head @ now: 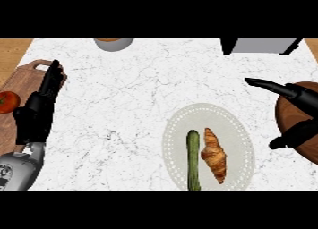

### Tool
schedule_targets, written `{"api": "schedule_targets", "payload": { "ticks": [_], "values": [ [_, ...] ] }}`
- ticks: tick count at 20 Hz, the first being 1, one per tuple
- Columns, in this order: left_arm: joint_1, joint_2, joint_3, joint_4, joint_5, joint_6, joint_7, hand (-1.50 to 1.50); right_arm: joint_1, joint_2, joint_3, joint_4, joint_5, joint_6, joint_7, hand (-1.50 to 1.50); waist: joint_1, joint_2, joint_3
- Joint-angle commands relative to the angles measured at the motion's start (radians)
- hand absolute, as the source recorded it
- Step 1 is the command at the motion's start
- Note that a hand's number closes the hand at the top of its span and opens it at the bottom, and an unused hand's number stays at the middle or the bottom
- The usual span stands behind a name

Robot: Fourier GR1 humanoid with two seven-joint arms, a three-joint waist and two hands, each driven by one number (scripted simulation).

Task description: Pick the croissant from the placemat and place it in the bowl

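The left forearm [12, 172] is seen nearest the viewer at the lower left corner, grey, carrying the black left hand [37, 117]. The fingers of this hand are held straight and together, pointing up the view, with nothing grasped; the fingertips lie over the edge of a wooden cutting board [9, 120] at the counter's left side. A red tomato [5, 102] is seen on that board, just beside the hand.

The right hand [300, 112] is shown at the right edge, fingers spread and relaxed, nothing being held. It is positioned over a dark wooden bowl [297, 134], whose rim is partly hidden by it.

Between the two hands, on the white marble counter [122, 112], an oval pale placemat [240, 134] is laid. The croissant [214, 154] rests on it, lengthwise, untouched and well apart from both hands. A green cucumber [194, 159] lies just beside the croissant on its left, parallel to it.

At the far edge, a grey cup [113, 43] and a grey appliance [260, 45] are partly cut off by the view.
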Motion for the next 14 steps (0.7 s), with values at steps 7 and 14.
{"api": "schedule_targets", "payload": {
  "ticks": [7,14],
  "values": [
    [0.011,0.011,0.041,-0.039,-0.002,-0.042,0.028,0.0,-0.09,-0.021,0.177,-0.092,0.188,0.116,0.021,-1.5,-0.009,-0.007,-0.002],
    [-0.02,-0.062,0.042,0.09,-0.05,-0.041,-0.037,0.0,-0.112,0.091,0.304,-0.058,0.353,0.049,0.041,-1.5,-0.016,-0.004,-0.002]
  ]
}}
